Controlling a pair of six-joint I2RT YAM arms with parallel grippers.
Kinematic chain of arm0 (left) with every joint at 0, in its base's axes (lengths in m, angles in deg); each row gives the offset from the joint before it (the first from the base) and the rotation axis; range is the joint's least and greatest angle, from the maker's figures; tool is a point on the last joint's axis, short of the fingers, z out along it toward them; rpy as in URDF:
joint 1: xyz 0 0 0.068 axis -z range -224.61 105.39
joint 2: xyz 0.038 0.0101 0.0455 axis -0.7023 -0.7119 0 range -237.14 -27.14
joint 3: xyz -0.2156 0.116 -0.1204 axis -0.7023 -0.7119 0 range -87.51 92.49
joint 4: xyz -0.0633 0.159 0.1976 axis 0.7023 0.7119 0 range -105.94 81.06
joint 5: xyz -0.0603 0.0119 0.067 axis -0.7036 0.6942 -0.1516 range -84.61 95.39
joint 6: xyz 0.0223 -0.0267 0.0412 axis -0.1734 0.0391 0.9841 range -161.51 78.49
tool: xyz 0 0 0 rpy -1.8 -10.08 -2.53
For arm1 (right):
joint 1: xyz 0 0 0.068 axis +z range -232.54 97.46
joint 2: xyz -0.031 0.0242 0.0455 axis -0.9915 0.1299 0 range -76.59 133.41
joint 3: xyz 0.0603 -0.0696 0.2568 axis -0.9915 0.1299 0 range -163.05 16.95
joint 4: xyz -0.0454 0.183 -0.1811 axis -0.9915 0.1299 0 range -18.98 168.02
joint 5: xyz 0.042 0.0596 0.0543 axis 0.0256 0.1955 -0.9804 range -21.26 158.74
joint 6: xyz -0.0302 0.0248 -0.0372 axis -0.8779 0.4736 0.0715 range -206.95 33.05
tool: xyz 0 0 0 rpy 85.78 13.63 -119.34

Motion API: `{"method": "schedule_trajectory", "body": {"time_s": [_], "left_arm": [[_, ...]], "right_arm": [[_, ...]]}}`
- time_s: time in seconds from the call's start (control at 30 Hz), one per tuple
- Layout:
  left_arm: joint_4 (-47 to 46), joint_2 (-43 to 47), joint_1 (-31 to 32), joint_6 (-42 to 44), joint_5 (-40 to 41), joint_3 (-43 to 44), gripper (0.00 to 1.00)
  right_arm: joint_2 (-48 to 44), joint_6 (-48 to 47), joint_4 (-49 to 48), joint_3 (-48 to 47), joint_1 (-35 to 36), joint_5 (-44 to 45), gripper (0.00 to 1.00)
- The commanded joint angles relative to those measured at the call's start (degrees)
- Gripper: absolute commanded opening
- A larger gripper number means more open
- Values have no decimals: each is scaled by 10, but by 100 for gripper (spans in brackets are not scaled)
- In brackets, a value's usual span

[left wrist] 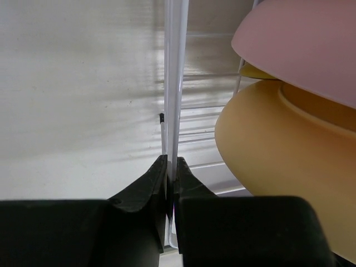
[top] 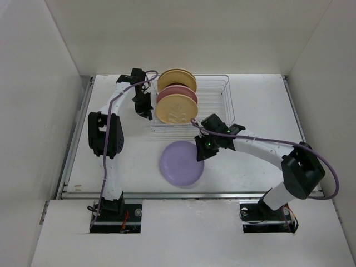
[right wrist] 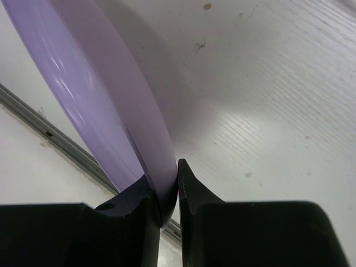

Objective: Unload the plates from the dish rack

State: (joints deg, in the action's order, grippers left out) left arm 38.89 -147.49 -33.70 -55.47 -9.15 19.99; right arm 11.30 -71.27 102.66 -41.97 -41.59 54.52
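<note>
Plates [top: 177, 93]: four stand on edge in the dish rack [top: 219, 97], upper centre of the top view, packed in the rack's left part. Front yellow-tan plate [top: 177, 109] is nearest the arms and has a faint pattern on its face. Pink plate [top: 177, 92] is just behind it, and two back cream plates are farthest. The right part of the rack holds only wire dividers.

A fifth, the lavender plate [top: 181, 163], is out of the rack. It sits low over the worktop [top: 261, 105] at frame centre, just below the rack's front edge. Cannot tell if its left edge touches the worktop.

Right end effector [top: 201, 150] is clamped on the lavender plate's right rim. In the right wrist view, the right end effector [right wrist: 177, 169] has both fingers pinching the lavender plate [right wrist: 111, 100] edge, with the plate rising to the upper left of the frame over the worktop [right wrist: 267, 111].

Left end effector [top: 147, 111] is at the rack's left side. In the left wrist view, the left end effector [left wrist: 171, 164] is closed on a thin white wire [left wrist: 173, 83] of the rack that runs straight up the frame. The front yellow-tan plate [left wrist: 278, 167] fills the right side, with the pink plate [left wrist: 300, 44] above it at upper right. Neither plate touches the fingers.
</note>
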Motion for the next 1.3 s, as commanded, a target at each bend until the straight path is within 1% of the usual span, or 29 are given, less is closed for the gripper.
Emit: {"method": "schedule_trajectory", "body": {"time_s": [0.0, 0.03, 0.07, 0.13, 0.17, 0.2, 0.27, 0.3, 0.33, 0.37, 0.4, 0.43, 0.47, 0.5, 0.53, 0.57, 0.6, 0.63, 0.67, 0.7, 0.73, 0.83, 0.9, 0.97, 1.03, 1.1, 1.17, 1.23, 1.27], "left_arm": [[-36, 31, -8, -3, 18, 4, 1], [-36, 31, -8, 9, 33, 9, 7], [-36, 46, -8, 21, 43, 10, 9], [-41, 62, -8, 56, 62, 10, 17], [-49, 70, -8, 67, 80, 3, 40], [-49, 87, -3, 79, 92, 3, 55], [-65, 117, 3, 113, 122, -2, 81], [-70, 117, 3, 125, 122, -2, 81], [-70, 139, 9, 139, 129, -8, 84], [-90, 151, 9, 170, 123, -18, 84], [-100, 164, 15, 189, 114, -24, 84], [-111, 190, 15, 211, 104, -32, 82], [-134, 201, 32, 235, 95, -48, 77], [-143, 210, 41, 282, 88, -55, 73], [-149, 216, 51, 305, 88, -56, 71], [-149, 216, 72, 327, 88, -62, 69], [-141, 210, 81, 349, 88, -53, 66], [-129, 203, 91, 370, 74, -45, 66], [-116, 182, 100, 406, 74, -35, 64], [-97, 171, 116, 418, 74, -17, 64], [-97, 160, 122, 426, 87, -10, 66], [-110, 125, 143, 434, 136, 10, 68], [-124, 108, 148, 439, 152, 17, 68], [-124, 102, 148, 439, 152, 24, 66], [-124, 87, 148, 439, 159, 31, 52], [-124, 87, 148, 423, 172, 31, 29], [-124, 93, 148, 416, 180, 31, 10], [-124, 107, 148, 411, 192, 31, 2], [-124, 113, 148, 411, 192, 24, 0]], "right_arm": [[36, 29, -41, -16, 4, -7, 4], [46, 29, -41, -16, 4, -7, 19], [54, 29, -41, -16, -2, 3, 23], [61, 34, -41, -16, -2, 17, 28], [61, 34, -49, -11, -2, 23, 33], [61, 34, -54, -11, -7, 23, 39], [54, 34, -62, -6, -7, 29, 45], [54, 34, -62, -6, -7, 35, 50], [43, 34, -62, -11, -7, 35, 55], [38, 34, -55, -17, -7, 42, 59], [29, 34, -55, -17, -7, 42, 59], [19, 34, -55, -23, -7, 47, 59], [-3, 34, -55, -28, -7, 47, 59], [-16, 34, -55, -28, -7, 47, 60], [-27, 34, -50, -35, -12, 54, 64], [-48, 34, -50, -45, -12, 60, 64], [-56, 34, -50, -51, -12, 60, 67], [-64, 34, -50, -57, -12, 68, 67], [-71, 34, -44, -69, -12, 81, 69], [-83, 34, -44, -69, -12, 88, 69], [-84, 29, -38, -77, -12, 93, 71], [-99, 18, -38, -83, -17, 98, 71], [-104, 18, -38, -83, -23, 98, 71], [-111, 18, -32, -83, -23, 98, 71], [-116, 18, -32, -83, -23, 98, 71], [-121, 18, -32, -83, -23, 98, 71], [-121, 18, -32, -77, -23, 98, 71], [-121, 18, -32, -71, -23, 93, 71], [-121, 18, -32, -71, -23, 93, 71]]}}
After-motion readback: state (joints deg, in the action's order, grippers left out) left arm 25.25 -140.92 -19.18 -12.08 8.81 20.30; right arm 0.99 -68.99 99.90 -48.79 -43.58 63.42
